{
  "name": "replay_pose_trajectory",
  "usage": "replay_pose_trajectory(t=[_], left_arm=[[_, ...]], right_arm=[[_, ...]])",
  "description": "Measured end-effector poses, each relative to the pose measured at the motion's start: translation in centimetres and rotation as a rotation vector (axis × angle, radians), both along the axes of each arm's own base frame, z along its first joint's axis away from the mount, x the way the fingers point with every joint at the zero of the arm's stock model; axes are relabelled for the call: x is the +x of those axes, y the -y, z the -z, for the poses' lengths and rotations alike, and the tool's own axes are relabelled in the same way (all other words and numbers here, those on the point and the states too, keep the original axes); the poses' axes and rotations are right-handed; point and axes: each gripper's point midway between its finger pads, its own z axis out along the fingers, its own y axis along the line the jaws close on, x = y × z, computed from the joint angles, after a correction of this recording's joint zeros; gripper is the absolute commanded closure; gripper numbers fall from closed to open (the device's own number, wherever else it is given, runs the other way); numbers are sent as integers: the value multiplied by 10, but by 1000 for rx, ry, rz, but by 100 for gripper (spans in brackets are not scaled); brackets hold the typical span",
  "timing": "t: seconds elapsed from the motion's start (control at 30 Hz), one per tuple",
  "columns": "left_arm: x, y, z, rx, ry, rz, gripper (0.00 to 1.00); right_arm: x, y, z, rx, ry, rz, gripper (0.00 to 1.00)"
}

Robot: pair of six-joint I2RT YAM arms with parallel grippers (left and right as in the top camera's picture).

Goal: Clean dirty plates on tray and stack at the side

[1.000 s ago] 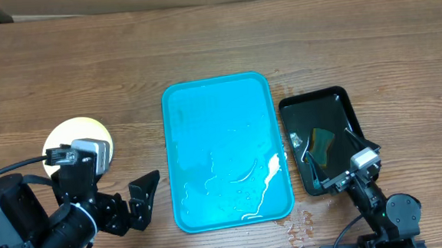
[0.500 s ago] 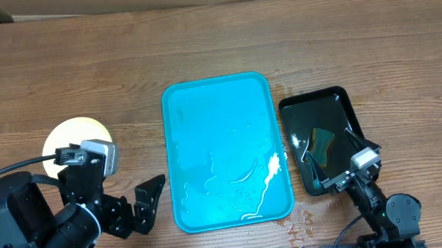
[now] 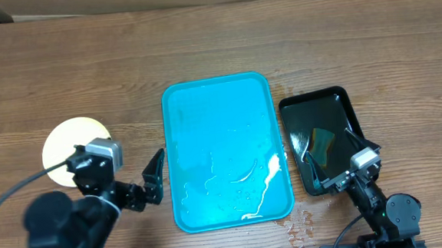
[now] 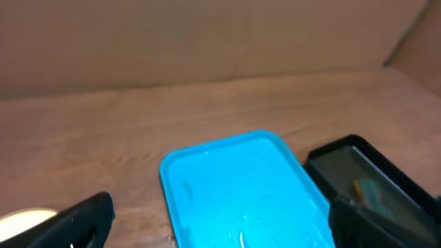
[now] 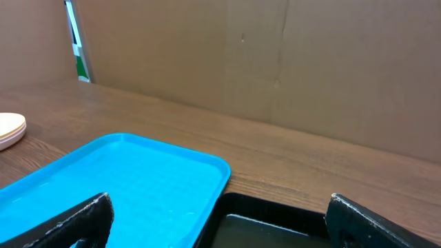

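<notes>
The tray [image 3: 223, 101] holds only water streaks [image 3: 247, 176], and the plates [image 3: 59, 141] sit stacked on the table [image 3: 216, 40] at its 9 o'clock, so the job looks essentially finished. The left end effector [image 3: 153, 178], just beside the tray's left rim, and the right end effector [image 3: 329, 150], over the black tray [image 3: 335, 105] at 3 o'clock, both gape empty; open wood lies toward 12 o'clock.

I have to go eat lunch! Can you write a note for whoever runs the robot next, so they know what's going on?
The left gripper is open and empty, between the plates and the tray.
The right gripper is open and empty, over the black tray.
The plates sit stacked on the table, left of the tray; I cannot count them.
The tray holds no plates, only wet streaks.
Done, it seems: cleaning and stacking.
Left: probably just parking the arms.
</notes>
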Motion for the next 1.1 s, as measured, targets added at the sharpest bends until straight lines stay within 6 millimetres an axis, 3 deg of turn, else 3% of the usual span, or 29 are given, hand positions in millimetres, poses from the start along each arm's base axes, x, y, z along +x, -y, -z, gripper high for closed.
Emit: replay_pose_trajectory(t=[0.1, 0.27, 0.43, 0.7, 0.93, 1.1], left_arm=[[5, 1, 9, -14, 110, -10, 0], [-1, 0, 18, -15, 291, -25, 0], [-4, -5, 40, -4, 398, -51, 0], [15, -9, 84, 2, 380, -71, 0], [30, -9, 137, 3, 334, -74, 0], [30, -9, 154, 5, 280, -74, 0]], right_arm=[[0, 0, 0, 0, 0, -1, 0], [0, 0, 0, 0, -1, 0, 0], [0, 0, 0, 0, 0, 0, 0], [0, 0, 0, 0, 0, 0, 0], [0, 0, 0, 0, -1, 0, 0], [0, 0, 0, 0, 0, 0, 0]])
